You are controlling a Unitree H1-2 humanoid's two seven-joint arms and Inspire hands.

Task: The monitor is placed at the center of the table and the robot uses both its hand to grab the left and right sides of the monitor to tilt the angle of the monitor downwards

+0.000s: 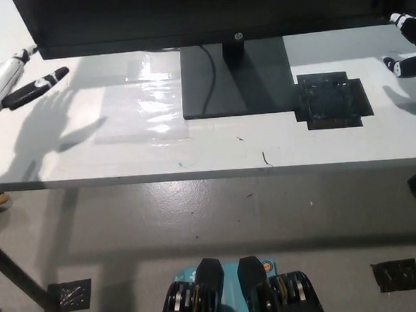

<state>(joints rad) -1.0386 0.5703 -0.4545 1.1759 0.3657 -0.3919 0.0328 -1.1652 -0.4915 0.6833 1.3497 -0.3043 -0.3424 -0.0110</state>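
The floor (197,213) fills the near part of the view, with taped patches at the table's feet (69,295). Beyond it runs the front edge of the white table (215,155), marked with a few small scratches.

On the tabletop, a glossy clear sheet (144,96) lies left of centre, and a dark taped square (330,99) lies right of centre. Between them stands the monitor's flat dark base (235,80), with a cable curving across it.

At the left edge the left hand (16,79) reaches in above the table, its fingers (44,80) spread apart and pointing toward the monitor's lower left corner; it grips nothing and touches the bezel. Its shadow falls on the table below.

At the right edge only a little of the right hand (407,45) shows, near the monitor's right end; it is spread open.

Farthest away, the monitor (206,14) spans the table's centre, its black bottom bezel across the top of the view.
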